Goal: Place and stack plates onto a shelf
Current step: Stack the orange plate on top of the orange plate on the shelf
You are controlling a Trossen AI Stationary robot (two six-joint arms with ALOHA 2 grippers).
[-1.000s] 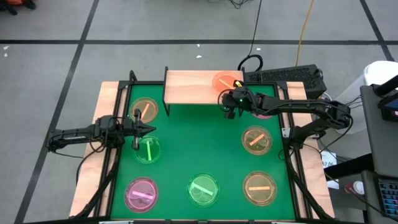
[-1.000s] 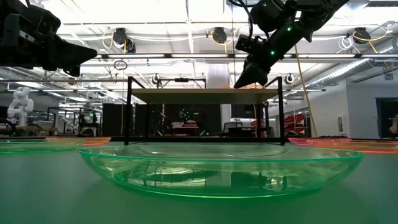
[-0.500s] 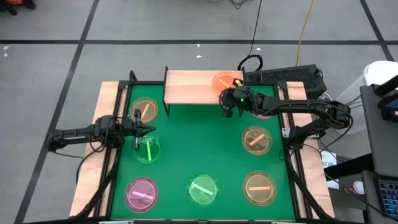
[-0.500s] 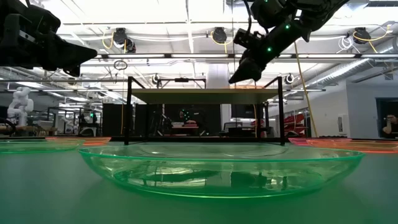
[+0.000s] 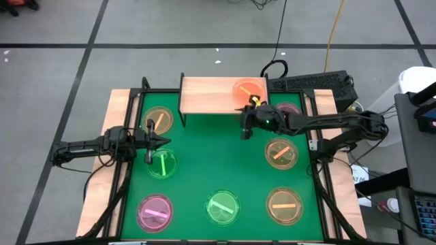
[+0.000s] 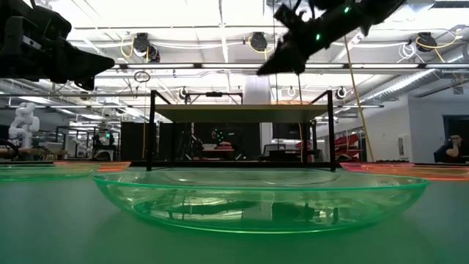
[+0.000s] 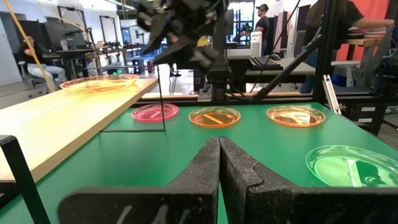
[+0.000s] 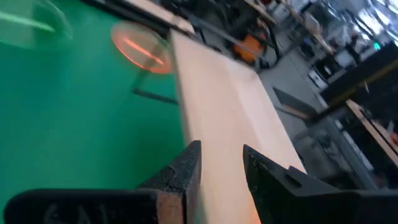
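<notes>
The light-wood shelf [image 5: 218,96] stands at the table's far edge on thin black legs. One orange-pink plate [image 5: 249,90] lies on its right end. Several more plates lie on the green table: amber [image 5: 159,120], green [image 5: 163,164], pink [image 5: 155,211], green [image 5: 222,207], amber [image 5: 284,206], amber [image 5: 281,152], and pink [image 5: 287,109], which is partly under the right arm. My right gripper [image 5: 244,132] is open and empty, in the air just in front of the shelf's right end. My left gripper [image 5: 163,141] is shut and empty, above the table between the far-left amber and green plates.
The shelf's black legs [image 6: 152,132] and board edge [image 8: 230,118] stand close to my right gripper. Black frame rails run along the table's left and right sides [image 5: 317,170]. A keyboard [image 5: 313,83] lies behind the far right corner. The green table's middle [image 5: 218,156] is bare.
My right gripper has drawn back from the plate on the shelf, toward the table's near edge and a little left, and has risen above the level of the shelf board. The plate stays on the shelf. My left arm has kept still.
</notes>
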